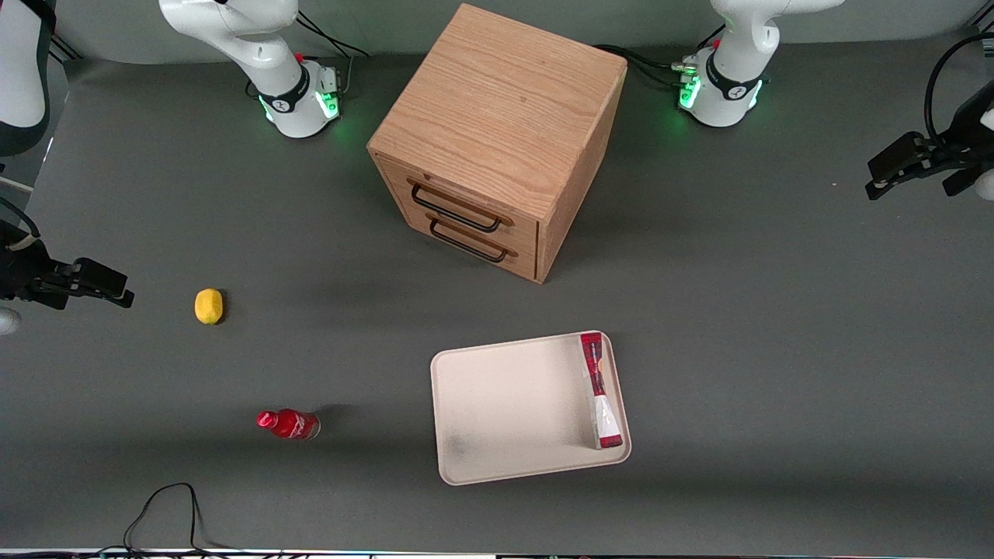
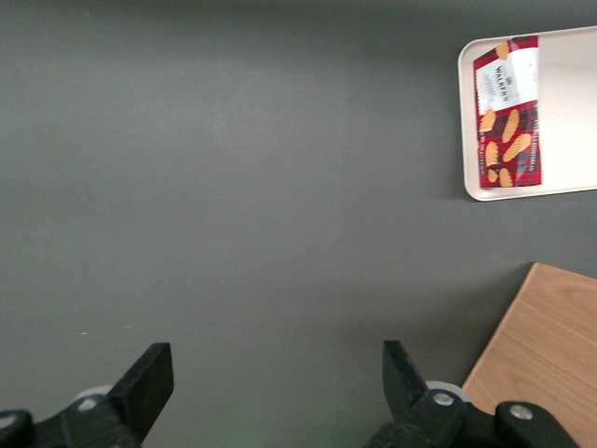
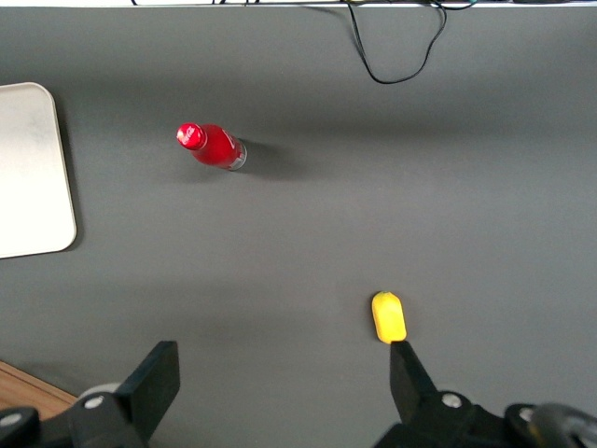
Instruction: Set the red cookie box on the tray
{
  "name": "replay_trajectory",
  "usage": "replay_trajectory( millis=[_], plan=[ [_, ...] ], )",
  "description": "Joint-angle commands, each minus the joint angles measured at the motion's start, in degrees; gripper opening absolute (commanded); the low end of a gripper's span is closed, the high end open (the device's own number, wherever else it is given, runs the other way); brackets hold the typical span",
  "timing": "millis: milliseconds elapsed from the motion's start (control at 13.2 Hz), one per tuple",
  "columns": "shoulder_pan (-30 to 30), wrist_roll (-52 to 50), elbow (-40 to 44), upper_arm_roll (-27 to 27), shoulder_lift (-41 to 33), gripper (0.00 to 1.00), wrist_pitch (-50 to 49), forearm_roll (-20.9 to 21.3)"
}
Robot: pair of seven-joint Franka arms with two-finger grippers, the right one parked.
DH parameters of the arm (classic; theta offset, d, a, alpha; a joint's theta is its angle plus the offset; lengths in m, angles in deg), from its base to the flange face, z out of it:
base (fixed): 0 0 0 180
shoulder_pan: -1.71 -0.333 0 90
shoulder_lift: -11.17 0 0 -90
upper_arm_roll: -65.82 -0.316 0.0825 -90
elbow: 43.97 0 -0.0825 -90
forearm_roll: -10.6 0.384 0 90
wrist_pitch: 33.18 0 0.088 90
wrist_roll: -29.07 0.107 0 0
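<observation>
— Grey matting covers the whole table (image 1: 738, 310) in the front view. What stands on it?

— A wooden two-drawer cabinet (image 1: 497, 140) sits far from the camera, near the middle. Nearer the camera lies the tray (image 1: 505, 404), cream-white, with the red cookie box (image 1: 600, 390) resting in it on its long edge, leaning against the rim on the working arm's side. A yellow lemon (image 1: 208, 306) and a small red bottle (image 1: 289, 424) lie toward the parked arm's end, well apart from the tray.

— And the claw?

— The gripper (image 1: 874, 189) hangs at the working arm's edge of the table, well away from the tray, touching nothing.

— What does the working arm's wrist camera give?

— The gripper (image 2: 278, 373) with its two black fingers (image 2: 149, 378) spread wide, only bare mat between them; it is released and carries nothing. The red cookie box (image 2: 508, 110) shows its tartan face with biscuit pictures, lying along one rim inside the tray (image 2: 569, 103). A corner of the cabinet (image 2: 546, 355) sits close to one finger.

— The parked arm's wrist camera?

— One end of the tray (image 3: 33, 168), the red bottle (image 3: 211, 146) on its side, the lemon (image 3: 388, 316), and a black cable (image 3: 396, 47) looping near the table's edge.
</observation>
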Motion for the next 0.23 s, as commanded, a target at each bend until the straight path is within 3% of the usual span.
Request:
replay_trajectory(
  millis=[0, 152],
  plan=[
    [0.0, -1.3, 1.3, -0.2, 0.4, 1.00, -1.3, -1.3],
    [0.5, -3.0, 1.3, -0.2, 0.4, 1.00, -1.3, -1.1]
  ],
)
